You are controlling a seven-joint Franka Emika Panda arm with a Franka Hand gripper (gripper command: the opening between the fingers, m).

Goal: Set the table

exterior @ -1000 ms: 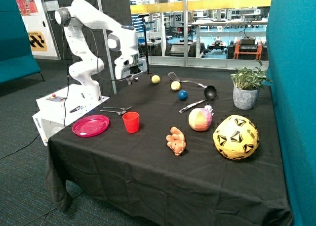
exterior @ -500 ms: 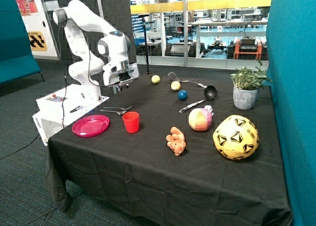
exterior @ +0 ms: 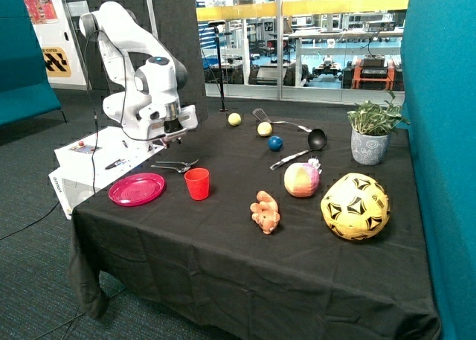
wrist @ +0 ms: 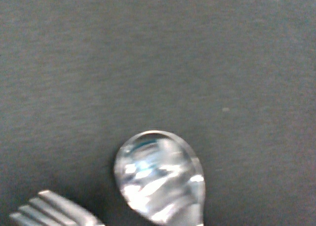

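The gripper (exterior: 169, 138), fingers' state undeterminable, is hovering just above the spoon (wrist: 160, 179) and fork (wrist: 49, 210), which are lying beside the pink plate (exterior: 137, 189) and red cup (exterior: 197, 184) on the black tablecloth (exterior: 223, 243). Glass-walled workshop is showing behind.

We see a black tablecloth (exterior: 223, 243) under everything. On it sit a magenta plate (exterior: 137, 189), a red cup (exterior: 197, 184), a shiny silver spoon (wrist: 160, 179) and fork (wrist: 49, 211), an orange plush toy (exterior: 265, 211), a yellow ball with black pattern (exterior: 355, 206), a pink-and-yellow ball (exterior: 301, 179), and a blue ball (exterior: 275, 143). The robot arm (exterior: 137, 65) is white.
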